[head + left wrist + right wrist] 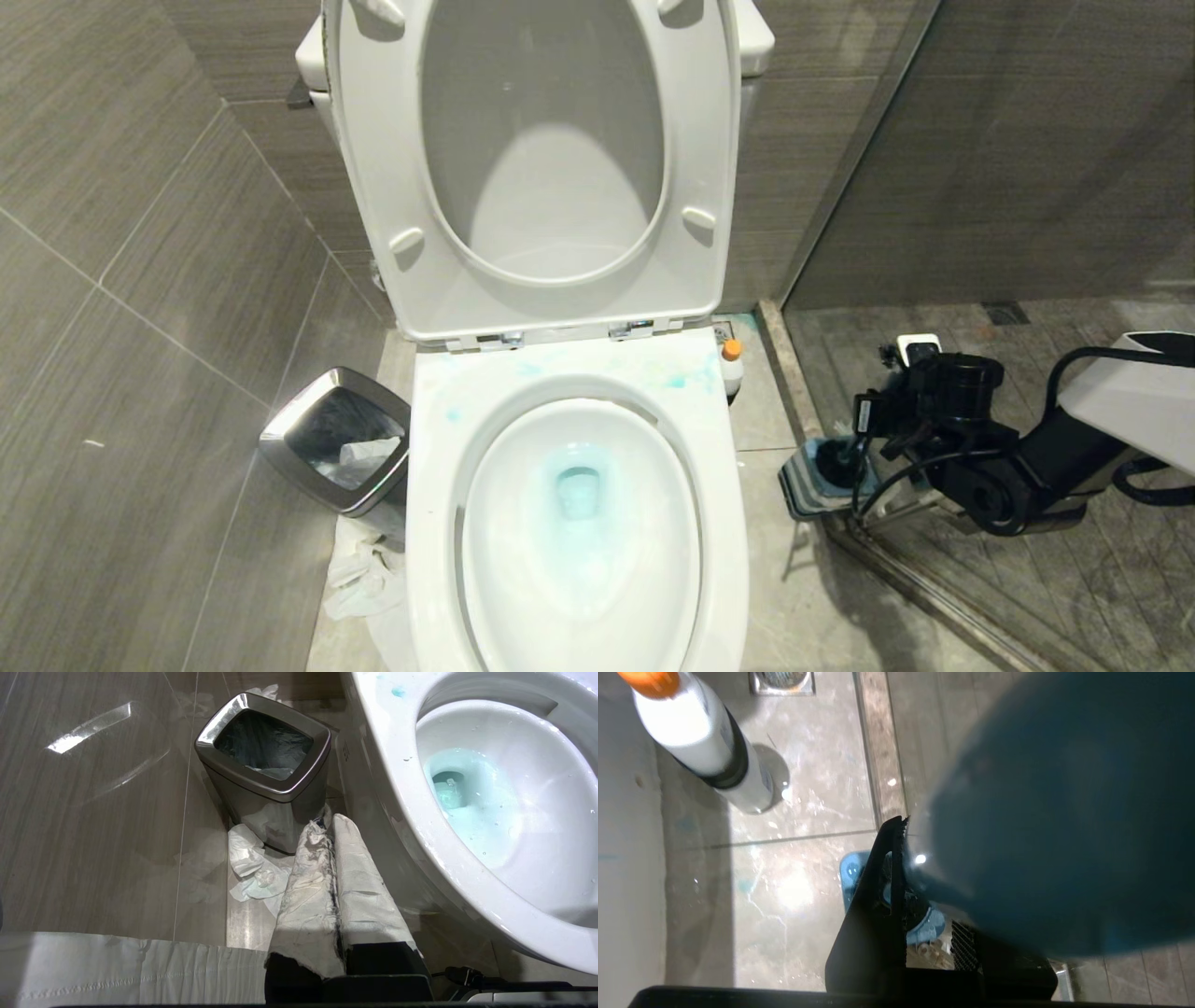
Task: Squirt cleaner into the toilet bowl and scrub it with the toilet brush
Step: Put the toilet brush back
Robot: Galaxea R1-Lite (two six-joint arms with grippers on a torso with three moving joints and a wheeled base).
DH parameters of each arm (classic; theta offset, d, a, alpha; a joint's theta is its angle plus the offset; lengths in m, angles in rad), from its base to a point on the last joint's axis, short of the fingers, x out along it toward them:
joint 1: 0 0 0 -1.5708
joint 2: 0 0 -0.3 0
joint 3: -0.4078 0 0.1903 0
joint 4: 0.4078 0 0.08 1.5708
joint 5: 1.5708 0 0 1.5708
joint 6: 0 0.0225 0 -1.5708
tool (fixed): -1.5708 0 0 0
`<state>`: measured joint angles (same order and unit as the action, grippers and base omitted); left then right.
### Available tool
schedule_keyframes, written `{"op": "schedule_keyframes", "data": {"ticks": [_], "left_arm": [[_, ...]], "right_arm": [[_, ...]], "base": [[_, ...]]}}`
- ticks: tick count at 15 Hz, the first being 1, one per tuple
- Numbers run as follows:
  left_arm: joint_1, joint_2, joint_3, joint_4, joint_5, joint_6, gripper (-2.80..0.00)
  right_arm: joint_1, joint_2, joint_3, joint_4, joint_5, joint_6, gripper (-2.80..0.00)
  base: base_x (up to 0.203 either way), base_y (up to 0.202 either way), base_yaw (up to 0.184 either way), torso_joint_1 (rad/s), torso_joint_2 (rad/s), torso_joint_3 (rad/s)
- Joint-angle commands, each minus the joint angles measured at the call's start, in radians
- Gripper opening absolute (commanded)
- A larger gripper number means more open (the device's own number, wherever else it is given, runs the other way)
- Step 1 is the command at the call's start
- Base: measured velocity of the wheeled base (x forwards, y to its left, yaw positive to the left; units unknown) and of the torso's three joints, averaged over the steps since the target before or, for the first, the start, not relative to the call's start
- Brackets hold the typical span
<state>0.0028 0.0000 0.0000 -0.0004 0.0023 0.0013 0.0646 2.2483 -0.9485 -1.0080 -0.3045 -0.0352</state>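
the right gripper (864,439) is clenched on the toilet brush (1055,812) in its holder (817,481), the left gripper (334,830) is clenched on nothing, and next the right gripper must open and let go of the brush.

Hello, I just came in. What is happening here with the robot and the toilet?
The robot is cleaning the toilet. Blue cleaner is already in the bowl, and the cleaner bottle stands on the floor beside it. The right gripper is down at the brush holder by the glass wall, closed on the toilet brush handle. The left gripper is shut near the waste bin, holding nothing.
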Motion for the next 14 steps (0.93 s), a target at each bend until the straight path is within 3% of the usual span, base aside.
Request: {"op": "schedule_keyframes", "data": {"ticks": [1, 4, 5, 10, 14], "left_arm": [[-0.001, 0.0, 0.0, 0.0, 0.001, 0.0, -2.8], [0.0, 0.001, 0.0, 0.0, 0.001, 0.0, -2.8], [0.0, 0.001, 0.0, 0.0, 0.001, 0.0, -2.8], [-0.001, 0.001, 0.0, 0.0, 0.001, 0.0, -2.8], [0.0, 0.001, 0.0, 0.0, 0.001, 0.0, -2.8]], "right_arm": [[-0.003, 0.033, 0.005, -0.004, -0.002, -0.004, -2.8], [-0.003, 0.046, 0.01, -0.003, -0.002, -0.005, -2.8], [-0.003, 0.051, 0.01, -0.003, -0.002, -0.006, 0.0], [-0.007, 0.049, 0.069, -0.009, -0.004, -0.017, 0.0], [-0.007, -0.01, 0.201, -0.092, -0.002, -0.024, 0.0]], "base": [[0.0, 0.0, 0.0, 0.0, 0.0, 0.0], [0.0, 0.0, 0.0, 0.0, 0.0, 0.0], [0.0, 0.0, 0.0, 0.0, 0.0, 0.0], [0.0, 0.0, 0.0, 0.0, 0.0, 0.0], [0.0, 0.0, 0.0, 0.0, 0.0, 0.0]]}}
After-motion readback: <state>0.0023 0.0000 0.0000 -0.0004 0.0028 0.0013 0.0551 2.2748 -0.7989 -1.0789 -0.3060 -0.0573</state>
